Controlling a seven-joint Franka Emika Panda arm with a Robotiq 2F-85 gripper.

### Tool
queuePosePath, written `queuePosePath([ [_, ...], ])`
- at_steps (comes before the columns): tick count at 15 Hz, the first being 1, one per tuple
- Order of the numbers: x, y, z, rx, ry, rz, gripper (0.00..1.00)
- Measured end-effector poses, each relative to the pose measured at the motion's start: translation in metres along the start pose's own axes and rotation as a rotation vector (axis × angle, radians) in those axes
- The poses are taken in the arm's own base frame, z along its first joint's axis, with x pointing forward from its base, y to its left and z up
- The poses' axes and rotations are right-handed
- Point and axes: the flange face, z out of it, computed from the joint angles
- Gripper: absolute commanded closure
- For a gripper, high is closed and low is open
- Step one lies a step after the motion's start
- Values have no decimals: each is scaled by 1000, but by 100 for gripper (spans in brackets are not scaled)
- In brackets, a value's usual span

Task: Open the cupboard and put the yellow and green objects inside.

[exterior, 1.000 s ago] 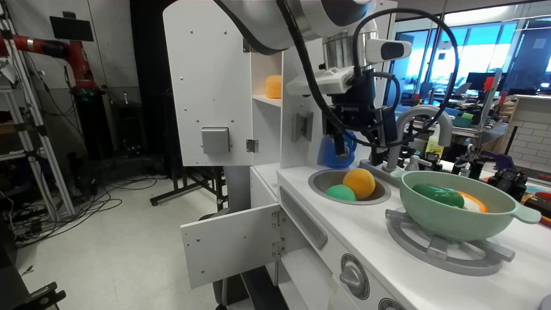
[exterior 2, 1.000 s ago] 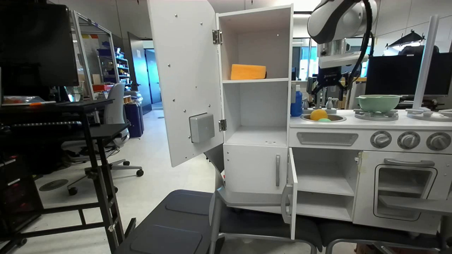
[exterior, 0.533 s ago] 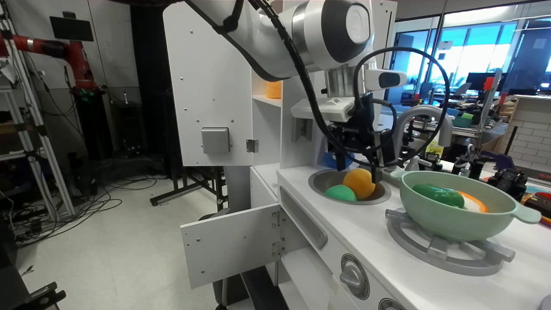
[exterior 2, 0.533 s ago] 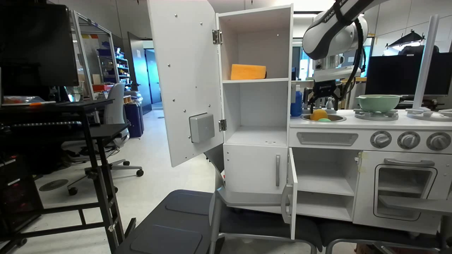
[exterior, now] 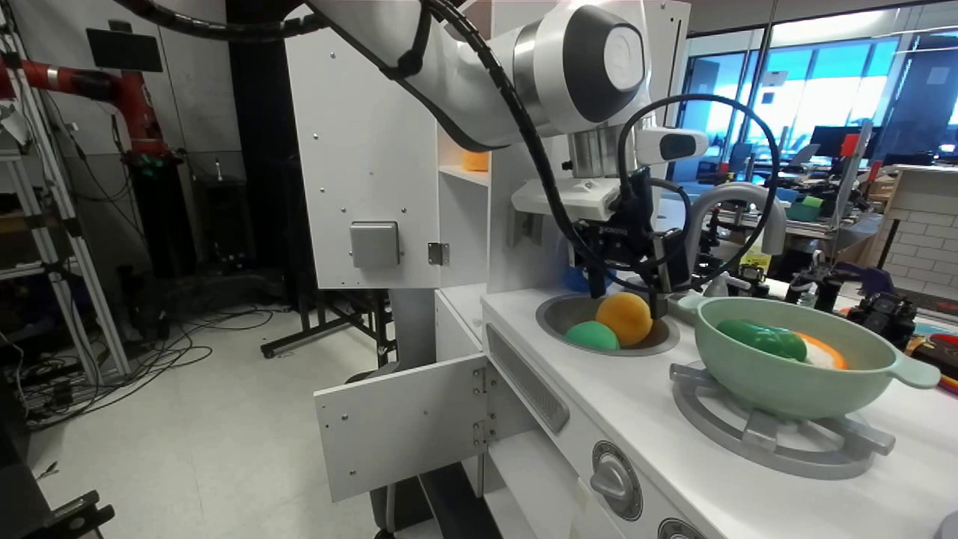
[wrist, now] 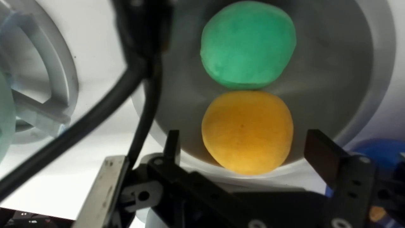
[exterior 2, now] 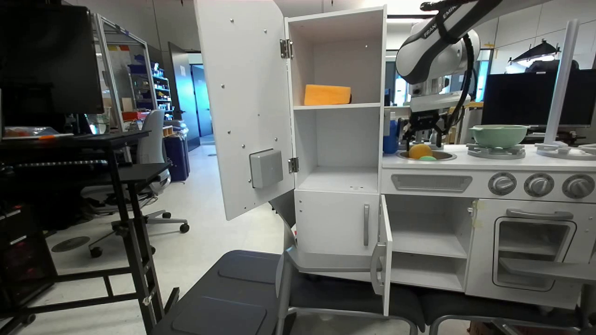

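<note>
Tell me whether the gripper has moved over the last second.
Yes, downward. Judged against the fixed sink in an exterior view, the gripper has come down, closer to the sink and the yellow fruit in it.

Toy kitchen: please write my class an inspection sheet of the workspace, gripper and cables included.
Surface: white counter, grey sink and burner.
Job's things: cupboard open; yellow fruit and green piece in the sink.
Clutter: green bowl of toy food on the burner; blue bottle beside the sink; orange block inside the cupboard.
Gripper: open, straddling the yellow fruit in the wrist view, gaps both sides.
Cables: black cable crossing the wrist view; cable tangle on the floor.
Surroundings: lower door open; red robot arm and office chair beyond.
</note>
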Motion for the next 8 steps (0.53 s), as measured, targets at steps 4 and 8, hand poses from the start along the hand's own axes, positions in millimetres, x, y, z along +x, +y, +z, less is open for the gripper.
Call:
queuePosePath([
  [4,0,-1,4,-9,-21,-1,0],
  [8,-2,-3,10,-21,-51,-2,27],
])
